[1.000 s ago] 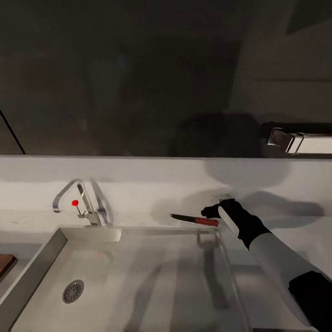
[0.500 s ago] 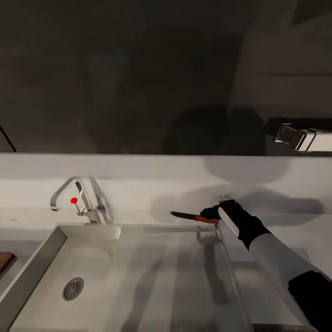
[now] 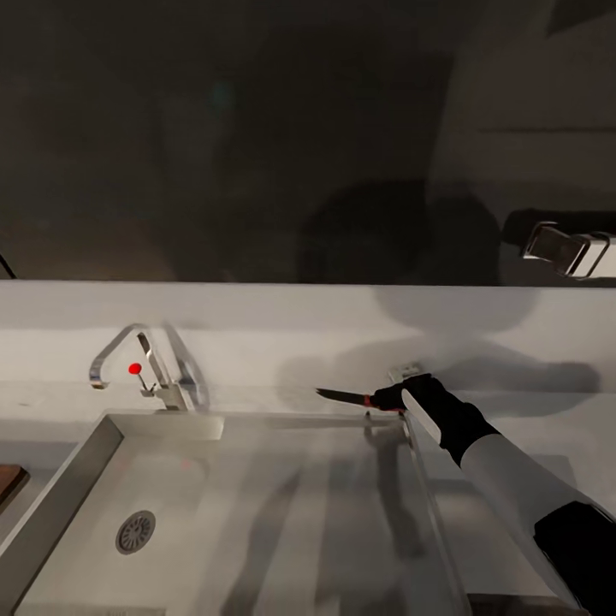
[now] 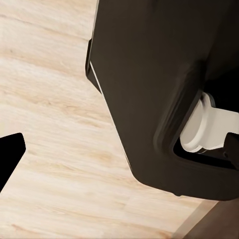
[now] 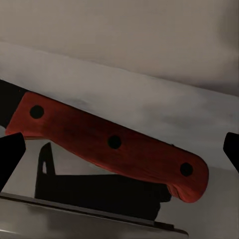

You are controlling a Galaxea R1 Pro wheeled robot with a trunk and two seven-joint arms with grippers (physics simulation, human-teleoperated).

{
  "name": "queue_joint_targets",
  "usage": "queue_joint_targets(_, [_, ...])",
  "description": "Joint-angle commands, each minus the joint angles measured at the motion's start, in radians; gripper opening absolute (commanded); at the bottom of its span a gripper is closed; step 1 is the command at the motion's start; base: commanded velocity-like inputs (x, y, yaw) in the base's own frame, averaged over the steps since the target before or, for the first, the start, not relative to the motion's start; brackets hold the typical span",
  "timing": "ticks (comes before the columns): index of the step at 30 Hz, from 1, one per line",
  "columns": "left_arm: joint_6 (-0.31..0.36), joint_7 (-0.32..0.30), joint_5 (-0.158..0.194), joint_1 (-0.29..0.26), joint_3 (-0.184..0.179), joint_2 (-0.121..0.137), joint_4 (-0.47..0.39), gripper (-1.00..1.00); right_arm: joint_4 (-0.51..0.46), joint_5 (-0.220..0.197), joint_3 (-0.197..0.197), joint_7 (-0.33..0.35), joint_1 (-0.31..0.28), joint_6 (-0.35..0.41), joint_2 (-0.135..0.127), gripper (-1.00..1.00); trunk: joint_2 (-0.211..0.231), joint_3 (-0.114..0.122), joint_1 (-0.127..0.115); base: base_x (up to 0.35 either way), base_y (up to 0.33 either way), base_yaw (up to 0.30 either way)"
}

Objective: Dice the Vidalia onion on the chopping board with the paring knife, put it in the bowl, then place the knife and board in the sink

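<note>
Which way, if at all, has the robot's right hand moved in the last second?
Yes. Judged against the sink back rim, the right gripper has crept toward that rim, now covering most of the paring knife handle.

The sink [image 3: 257, 513] is grey metal, smooth and a bit shiny, with soft streaks of light on its flat bottom. The tap [image 3: 145, 368] is bright shiny metal with a small red knob [image 3: 134, 369]. The countertop [image 3: 530, 411] looks smooth, pale grey and a little glossy. The paring knife [image 5: 109, 144] has a red handle that looks matt, with three dark round rivets, and a dark blade. The chopping board [image 3: 8, 483] is brown wood. In the left wrist view the floor [image 4: 50, 124] is pale wood with fine grain, and the robot's body [image 4: 159, 89] is smooth black plastic.
</note>
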Motion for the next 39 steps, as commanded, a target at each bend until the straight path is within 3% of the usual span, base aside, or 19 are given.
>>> queue_joint_targets(1, [-0.005, 0.000, 0.003, -0.001, -0.006, -0.001, 0.003, 1.00, -0.002, -0.010, 0.007, -0.007, -0.001, 0.003, -0.002, 1.00, -0.002, -0.002, 0.001, 0.000, 0.000, 0.000])
queue_joint_targets(8, [-0.005, 0.000, 0.003, -0.001, -0.006, -0.001, 0.003, 1.00, -0.002, -0.010, 0.007, -0.007, -0.001, 0.003, -0.003, 1.00, -0.002, -0.003, 0.001, 0.000, 0.000, 0.000])
queue_joint_targets(15, [-0.005, 0.000, 0.003, 0.000, -0.006, 0.005, 0.003, 1.00, -0.002, -0.008, -0.007, -0.013, -0.001, -0.019, 0.037, 1.00, -0.002, -0.003, 0.001, 0.000, 0.000, 0.000])
queue_joint_targets(20, [-0.005, 0.000, 0.003, 0.000, -0.006, 0.008, 0.003, 1.00, -0.002, 0.017, -0.008, -0.013, -0.001, -0.031, 0.064, 1.00, -0.002, -0.003, 0.001, 0.000, 0.000, 0.000])
queue_joint_targets(39, [-0.004, 0.000, 0.003, 0.000, -0.006, 0.008, 0.003, 1.00, 0.003, 0.030, -0.008, -0.009, -0.001, -0.035, 0.066, 1.00, -0.002, -0.003, 0.001, 0.000, 0.000, 0.000])
